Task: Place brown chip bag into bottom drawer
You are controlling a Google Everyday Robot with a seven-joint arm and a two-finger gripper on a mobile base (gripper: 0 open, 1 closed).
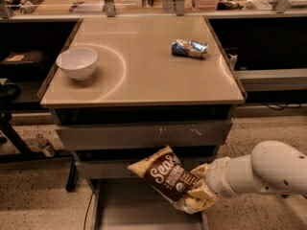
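The brown chip bag [162,175] hangs in the air, tilted, in front of the cabinet and above the open bottom drawer [134,211]. Its dark brown middle carries white lettering, and its upper left end is tan-yellow and crinkled. That end points up and to the left, overlapping the front of the middle drawer [103,169], while the lower right end dips toward the drawer's right side. The bag does not touch the drawer floor.

The gripper [195,187] sits at the bag's lower right end, low in the view and right of centre. Its tan fingers [200,170] are closed narrowly on that end, one above the bag and one below, so the bag is held between them. The white arm [268,174] reaches in from the right edge.

The bottom drawer is pulled out toward the camera, showing a flat grey floor between side rails. Above it sits the middle drawer [144,134], pushed in. On the beige table top [153,80] a white bowl [76,63] stands near the left edge, and a small blue-silver packet [189,48] lies toward the far right, well apart from the bowl.
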